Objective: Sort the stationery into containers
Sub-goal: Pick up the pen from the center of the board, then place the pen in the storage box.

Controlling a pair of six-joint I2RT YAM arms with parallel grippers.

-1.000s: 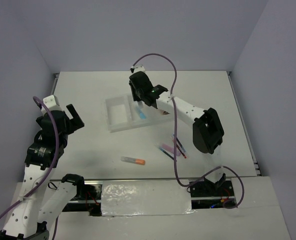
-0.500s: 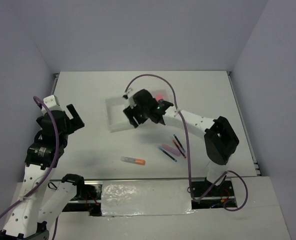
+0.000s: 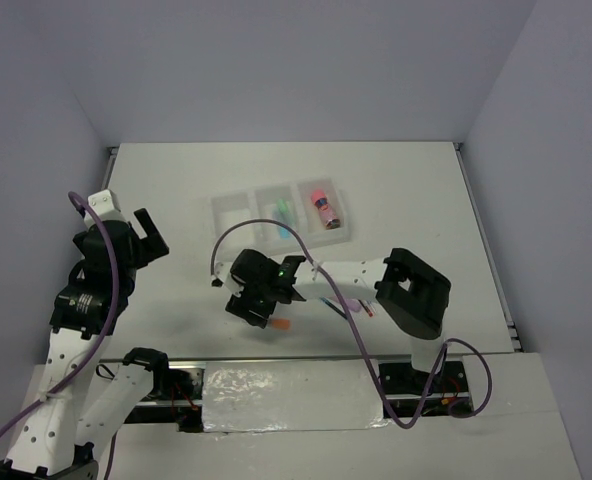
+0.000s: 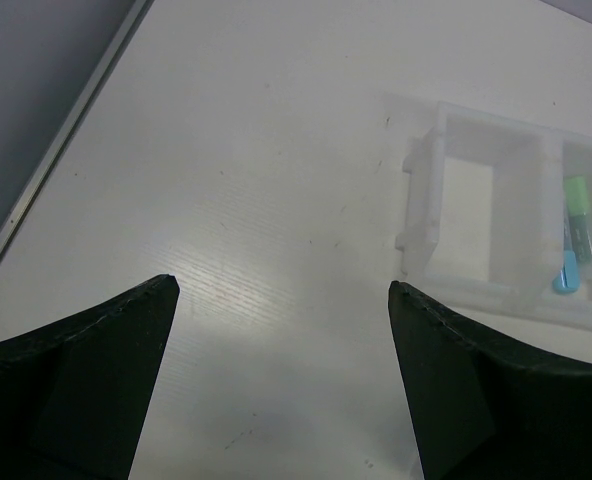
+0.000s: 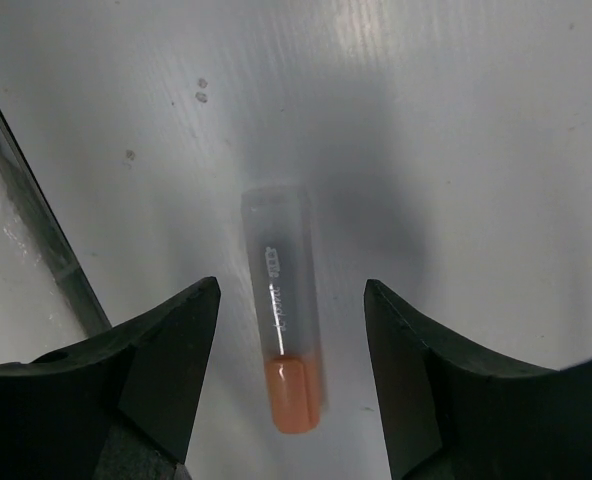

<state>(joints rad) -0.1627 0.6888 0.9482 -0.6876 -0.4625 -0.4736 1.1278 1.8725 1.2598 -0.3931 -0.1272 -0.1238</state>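
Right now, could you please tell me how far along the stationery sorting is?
Done: the green marker and light-blue marker lie in the tray, middle compartment; the pink-orange cylinder is in the right one. In hand: the right claw hovers open over the orange marker, not gripping. Left: that marker and the pens beside the right arm.

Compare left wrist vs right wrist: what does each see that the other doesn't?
Left wrist only: the tray, with its end compartment empty and a green marker and a blue marker in the next one.
Right wrist only: an orange marker lying flat, between the fingers but touching neither.
Both: the white table and an open gripper holding nothing, the left gripper in one view and the right gripper in the other.
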